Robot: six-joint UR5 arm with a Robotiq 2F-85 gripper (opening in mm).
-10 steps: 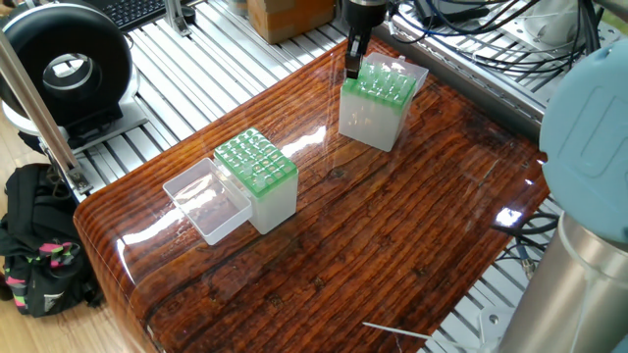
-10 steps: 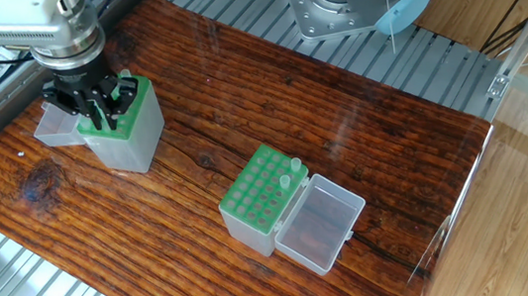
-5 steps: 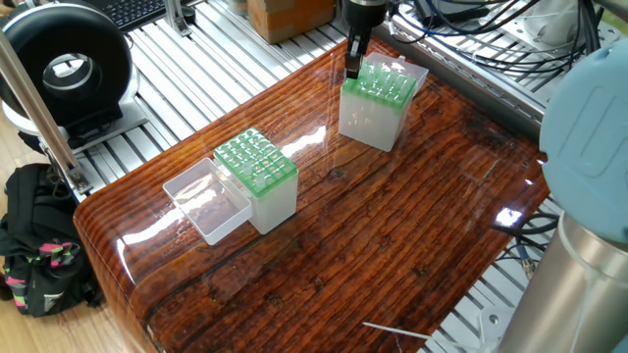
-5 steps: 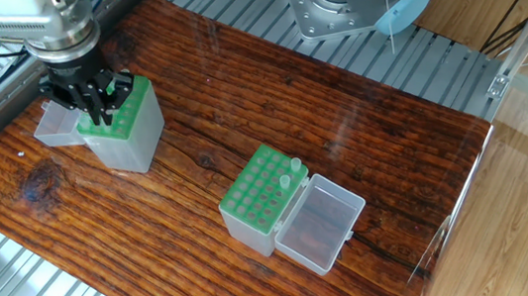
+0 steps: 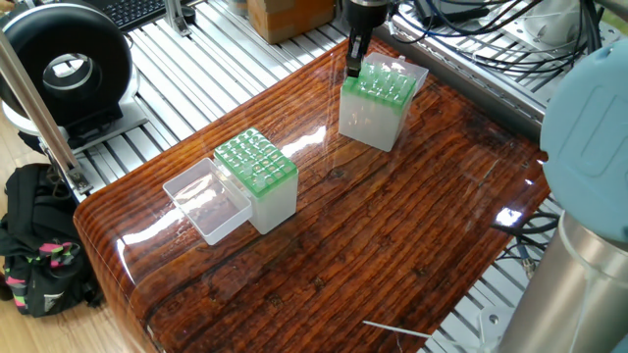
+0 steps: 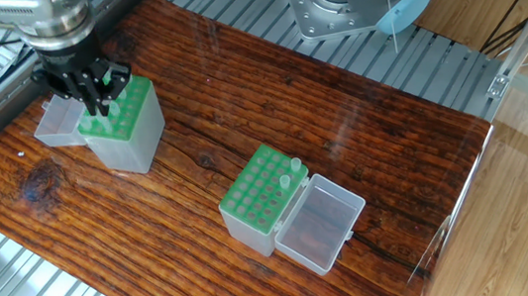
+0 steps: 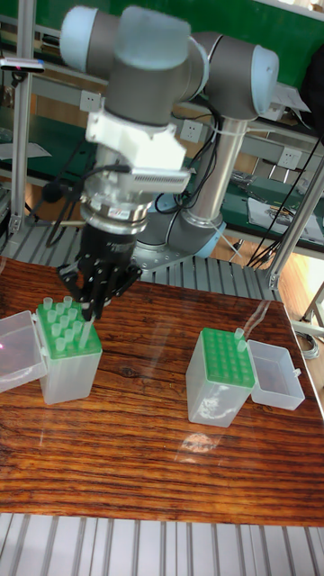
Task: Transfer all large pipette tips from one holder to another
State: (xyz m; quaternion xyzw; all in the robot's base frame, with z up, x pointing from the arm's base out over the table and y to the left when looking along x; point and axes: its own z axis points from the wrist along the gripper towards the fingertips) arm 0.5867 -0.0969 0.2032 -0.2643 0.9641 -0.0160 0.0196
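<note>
Two large pipette tips (image 6: 291, 171) in near holder (image 6: 262, 201); many in far holder (image 6: 124, 124).

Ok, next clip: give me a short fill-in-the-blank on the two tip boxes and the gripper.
1. The gripper is above the box that holds ____ tips.
2. The other box holds ____ tips.
3. Both boxes have their lids ____.
4. The grids in both boxes are ____ in colour.

Missing words: many; two; open; green

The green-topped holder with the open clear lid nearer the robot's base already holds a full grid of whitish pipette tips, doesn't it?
Not quite: that green-topped holder is nearly empty. The other fixed view shows only two whitish pipette tips at one corner, beside its open clear lid; the remaining holes are bare.
</note>
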